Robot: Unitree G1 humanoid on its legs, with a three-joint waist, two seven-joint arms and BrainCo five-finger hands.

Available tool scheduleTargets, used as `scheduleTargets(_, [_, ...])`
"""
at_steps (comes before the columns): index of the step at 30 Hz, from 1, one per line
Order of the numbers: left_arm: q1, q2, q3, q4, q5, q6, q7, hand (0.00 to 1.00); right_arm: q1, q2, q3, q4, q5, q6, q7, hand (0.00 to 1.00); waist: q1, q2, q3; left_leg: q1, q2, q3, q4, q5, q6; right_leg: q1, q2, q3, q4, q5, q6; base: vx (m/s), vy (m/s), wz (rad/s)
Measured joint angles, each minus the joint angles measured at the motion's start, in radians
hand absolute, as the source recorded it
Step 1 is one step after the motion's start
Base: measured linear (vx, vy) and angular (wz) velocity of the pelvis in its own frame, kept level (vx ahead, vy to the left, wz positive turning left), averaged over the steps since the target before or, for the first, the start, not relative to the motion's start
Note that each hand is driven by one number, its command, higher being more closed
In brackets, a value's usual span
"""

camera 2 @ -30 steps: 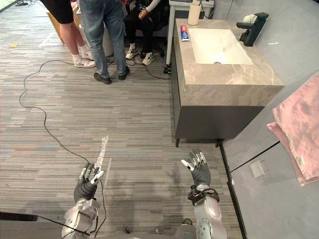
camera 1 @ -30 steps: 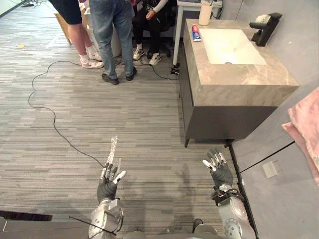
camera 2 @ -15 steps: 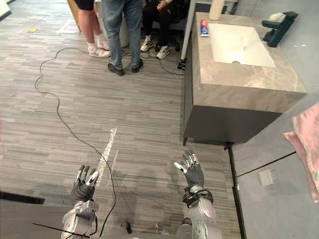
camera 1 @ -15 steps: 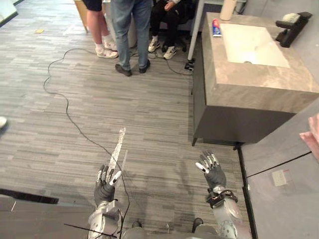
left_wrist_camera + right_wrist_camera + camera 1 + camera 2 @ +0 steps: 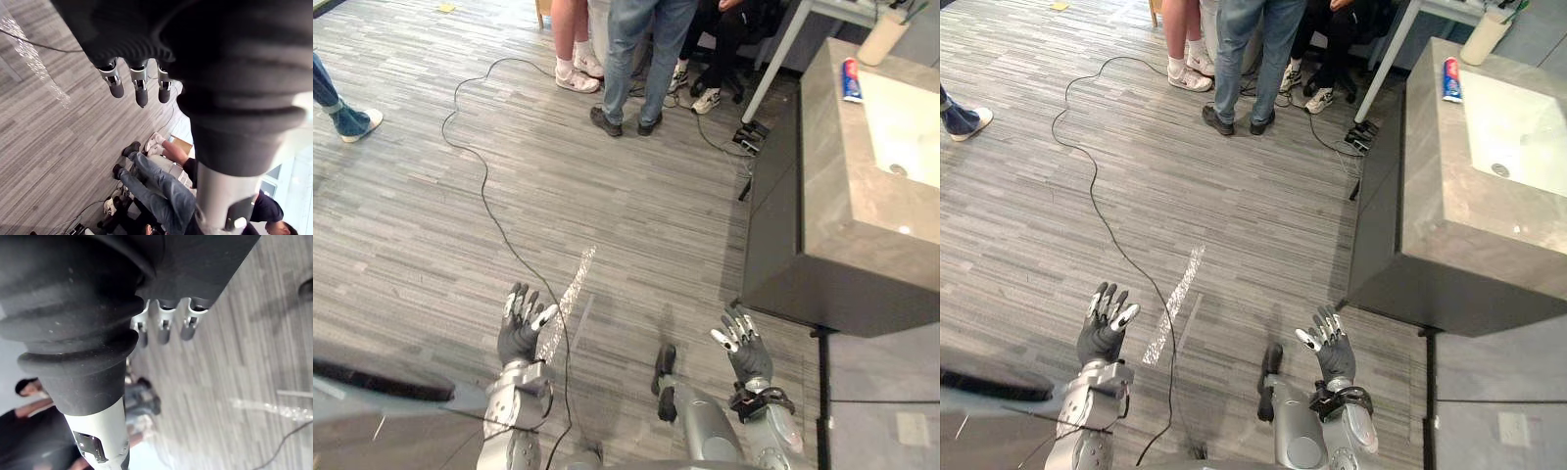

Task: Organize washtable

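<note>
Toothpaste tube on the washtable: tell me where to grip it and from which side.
Grip the tube across its middle, coming down from above. It lies flat on the counter beside the sink, so only its top and long edges are free; a pinch across the narrow width should likely hold.

Grey stone washtable (image 5: 1440, 201) with white sink (image 5: 1520, 129), a red-and-blue tube (image 5: 1450, 79) flat beside the sink's far corner

The view has swung left; the washtable (image 5: 832, 181) now sits far right.
</note>
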Motion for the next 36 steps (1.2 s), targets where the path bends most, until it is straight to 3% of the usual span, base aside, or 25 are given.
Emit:
scheduleTargets(1, [0.022, -0.018, -0.01, 0.01, -0.004, 0.001, -0.004, 0.0, -0.011, -0.002, 0.011, -0.009, 0.006, 0.002, -0.002, 0.0, 0.001, 0.019, 0.0, -0.072, 0.034, 0.015, 0.213, 0.063, -0.095, 0.032, 0.038, 0.031, 0.015, -0.046, 0.001, 0.66, -0.157, -0.82])
scheduleTargets(2, [0.041, -0.032, -0.014, 0.035, -0.01, 0.005, -0.008, 0.0, -0.011, -0.012, 0.028, -0.04, 0.016, 0.002, -0.005, 0.0, 0.006, 0.031, -0.004, -0.159, 0.069, 0.016, 0.464, 0.155, -0.146, 0.085, 0.082, 0.068, 0.003, -0.071, -0.012, 0.67, -0.147, -0.93])
scheduleTargets(3, [0.046, -0.033, -0.017, 0.049, -0.017, 0.008, -0.011, 0.0, -0.013, -0.012, 0.039, -0.054, 0.023, 0.002, -0.009, 0.0, 0.009, 0.032, -0.004, -0.194, 0.09, 0.026, 0.578, 0.162, -0.144, 0.121, 0.103, 0.087, -0.011, -0.084, -0.016, 0.79, -0.158, -1.22])
scheduleTargets(4, [0.06, -0.033, -0.021, 0.072, -0.022, 0.019, -0.015, 0.0, -0.013, -0.007, 0.042, -0.091, 0.035, -0.002, -0.022, 0.0, 0.027, 0.022, -0.002, -0.273, 0.146, 0.092, 0.807, 0.155, -0.096, 0.235, 0.147, 0.151, -0.066, -0.103, -0.025, 0.63, -0.108, -1.04])
scheduleTargets(6, [0.09, -0.035, -0.019, 0.073, -0.024, 0.022, -0.015, 0.0, -0.016, -0.001, 0.037, -0.118, 0.057, -0.013, -0.042, 0.0, 0.054, 0.0, -0.002, -0.344, 0.191, 0.195, 0.892, 0.102, 0.009, 0.351, 0.157, 0.246, -0.126, -0.114, -0.027, 0.6, -0.066, -1.19])
scheduleTargets(8, [0.112, -0.044, -0.011, 0.071, -0.024, 0.023, -0.014, 0.0, -0.028, -0.003, 0.034, -0.118, 0.07, -0.022, -0.046, 0.0, 0.073, -0.004, -0.001, -0.439, 0.215, 0.237, 0.843, 0.055, 0.086, 0.432, 0.151, 0.332, -0.166, -0.12, -0.018, 0.54, 0.054, -1.23])
scheduleTargets(10, [0.127, -0.048, 0.01, 0.071, -0.025, 0.034, -0.015, 0.0, -0.033, -0.001, 0.036, -0.119, 0.076, -0.022, -0.046, 0.0, 0.104, -0.015, 0.006, -0.523, 0.208, 0.228, 0.641, 0.036, 0.119, 0.497, 0.126, 0.426, -0.167, -0.175, -0.009, 0.6, 0.202, -1.37])
scheduleTargets(12, [0.157, -0.061, 0.041, 0.056, -0.041, 0.042, -0.013, 0.0, -0.018, -0.003, 0.036, -0.124, 0.073, -0.021, -0.046, 0.0, 0.11, -0.027, 0.009, -0.546, 0.167, 0.151, 0.358, 0.052, 0.091, 0.551, 0.099, 0.486, -0.143, -0.244, 0.001, 0.49, 0.276, -1.05])
scheduleTargets(13, [0.202, -0.074, 0.059, 0.024, -0.042, 0.042, -0.011, 0.0, 0.001, -0.009, 0.039, -0.136, 0.064, -0.021, -0.041, 0.0, 0.116, -0.032, -0.003, -0.536, 0.131, 0.058, 0.141, 0.087, 0.034, 0.551, 0.08, 0.537, -0.09, -0.319, 0.016, 0.49, 0.381, -1.11])
scheduleTargets(15, [0.244, -0.084, 0.092, -0.026, -0.042, 0.041, -0.01, 0.0, 0.012, -0.026, 0.047, -0.154, 0.051, -0.022, -0.036, 0.0, 0.139, -0.029, -0.008, -0.549, 0.127, -0.041, -0.026, 0.118, -0.018, 0.547, 0.059, 0.647, 0.018, -0.431, 0.053, 0.54, 0.462, -1.48])
scheduleTargets(16, [0.247, -0.086, 0.1, -0.033, -0.042, 0.041, -0.008, 0.0, 0.012, -0.03, 0.048, -0.154, 0.047, -0.021, -0.036, 0.0, 0.141, -0.03, -0.011, -0.556, 0.127, -0.059, -0.041, 0.118, -0.018, 0.547, 0.05, 0.685, 0.041, -0.453, 0.071, 0.64, 0.586, -1.66])
scheduleTargets(18, [0.258, -0.091, 0.128, -0.07, -0.041, 0.04, 0.007, 0.0, 0.014, -0.036, 0.089, -0.138, 0.045, -0.01, -0.022, 0.0, 0.176, -0.049, -0.052, -0.56, 0.117, -0.06, 0.075, 0.234, -0.057, 0.539, -0.011, 0.766, 0.07, -0.475, 0.099, 0.71, 0.684, -2.02])
scheduleTargets(19, [0.268, -0.089, 0.147, -0.109, -0.042, 0.034, 0.007, 0.0, 0.016, -0.024, 0.128, -0.135, 0.043, -0.003, 0.002, 0.0, 0.193, -0.074, -0.07, -0.569, 0.101, -0.037, 0.167, 0.238, -0.026, 0.526, -0.047, 0.758, 0.091, -0.442, 0.101, 0.61, 0.615, -1.76])
scheduleTargets(20, [0.266, -0.08, 0.154, -0.122, -0.042, 0.028, 0.007, 0.0, 0.015, -0.011, 0.144, -0.132, 0.042, 0.001, 0.009, 0.0, 0.187, -0.094, -0.074, -0.572, 0.1, -0.005, 0.211, 0.221, -0.016, 0.517, -0.076, 0.749, 0.104, -0.428, 0.11, 0.71, 0.685, -1.29])
scheduleTargets(21, [0.242, -0.061, 0.153, -0.121, -0.041, 0.027, 0.008, 0.0, 0.005, 0.005, 0.177, -0.126, 0.037, 0.005, 0.019, 0.0, 0.174, -0.137, -0.092, -0.57, 0.089, 0.04, 0.282, 0.208, 0.003, 0.481, -0.113, 0.721, 0.165, -0.371, 0.115, 0.44, 0.42, -0.79])
scheduleTargets(22, [0.233, -0.054, 0.148, -0.119, -0.041, 0.027, 0.008, 0.0, -0.003, 0.005, 0.183, -0.114, 0.033, 0.005, 0.028, 0.0, 0.169, -0.135, -0.094, -0.559, 0.088, 0.055, 0.297, 0.204, 0.008, 0.454, -0.116, 0.711, 0.211, -0.323, 0.112, 0.5, 0.509, -1.03])
scheduleTargets(23, [0.218, -0.035, 0.142, -0.118, -0.039, 0.028, 0.007, 0.0, -0.05, 0.006, 0.191, -0.083, 0.027, 0.005, 0.04, 0.0, 0.168, -0.129, -0.094, -0.493, 0.088, 0.1, 0.271, 0.182, 0.031, 0.383, -0.117, 0.682, 0.345, -0.19, 0.083, 0.37, 0.404, -0.89])
scheduleTargets(25, [0.18, -0.007, 0.14, -0.114, -0.031, 0.028, 0.007, 0.0, -0.077, 0.006, 0.177, -0.057, 0.027, 0.003, 0.044, 0.0, 0.144, -0.125, -0.093, -0.381, 0.083, 0.171, 0.179, 0.153, 0.067, 0.28, -0.159, 0.593, 0.523, -0.089, 0.06, 0.36, 0.386, -0.73])
scheduleTargets(27, [0.145, 0.008, 0.164, -0.112, -0.011, 0.027, 0.014, 0.0, -0.087, 0.007, 0.157, -0.025, 0.018, 0.002, 0.044, 0.0, 0.136, -0.114, -0.089, -0.259, 0.066, 0.243, 0.081, 0.143, 0.083, 0.166, -0.195, 0.44, 0.697, -0.149, 0.052, 0.3, 0.33, -0.7])
scheduleTargets(29, [0.134, 0.01, 0.173, -0.109, 0.003, 0.023, 0.027, 0.0, -0.085, 0.009, 0.126, -0.011, 0.006, 0.001, 0.042, 0.0, 0.127, -0.08, -0.086, -0.151, 0.063, 0.306, -0.019, 0.115, 0.086, 0.1, -0.213, 0.272, 0.737, -0.217, 0.044, 0.27, 0.205, -0.73])
scheduleTargets(31, [0.132, 0.017, 0.17, -0.104, 0.017, 0.019, 0.026, 0.0, -0.084, 0.011, 0.089, 0.021, -0.006, 0.002, 0.039, 0.0, 0.099, -0.057, -0.08, -0.06, 0.049, 0.378, -0.104, 0.094, 0.083, 0.046, -0.213, 0.047, 0.636, -0.272, 0.067, 0.3, 0.119, -0.68])
scheduleTargets(33, [0.125, 0.016, 0.163, -0.101, 0.018, 0.02, 0.025, 0.0, -0.084, 0.013, 0.062, 0.037, -0.02, 0.003, 0.038, 0.0, 0.098, -0.044, -0.073, -0.009, 0.044, 0.429, -0.143, 0.073, 0.075, 0.04, -0.183, -0.106, 0.496, -0.276, 0.073, 0.3, 0.06, -0.68])
scheduleTargets(34, [0.124, 0.018, 0.156, -0.096, 0.021, 0.021, 0.023, 0.0, -0.083, 0.013, 0.055, 0.048, -0.024, 0.003, 0.032, 0.0, 0.097, -0.048, -0.075, 0.016, 0.025, 0.454, -0.165, 0.069, 0.07, 0.069, -0.164, -0.206, 0.368, -0.243, 0.054, 0.35, 0.054, -0.73])
scheduleTargets(35, [0.123, 0.019, 0.127, -0.086, 0.023, 0.02, 0.017, 0.0, -0.063, 0.013, 0.053, 0.041, -0.028, 0.0, 0.026, 0.0, 0.091, -0.067, -0.078, 0.052, -0.02, 0.441, -0.17, 0.041, 0.047, 0.122, -0.156, -0.323, 0.232, -0.219, -0.078, 0.45, 0.044, -0.93])
scheduleTargets(36, [0.108, -0.009, 0.091, -0.033, 0.03, 0.022, 0.006, 0.0, -0.067, -0.012, 0.035, 0.051, -0.03, 0.002, 0.02, 0.0, 0.105, -0.011, -0.078, 0.053, 0.006, 0.433, -0.108, -0.014, 0.041, 0.145, -0.105, -0.303, 0.193, -0.258, -0.03, 0.38, 0.03, -0.87])
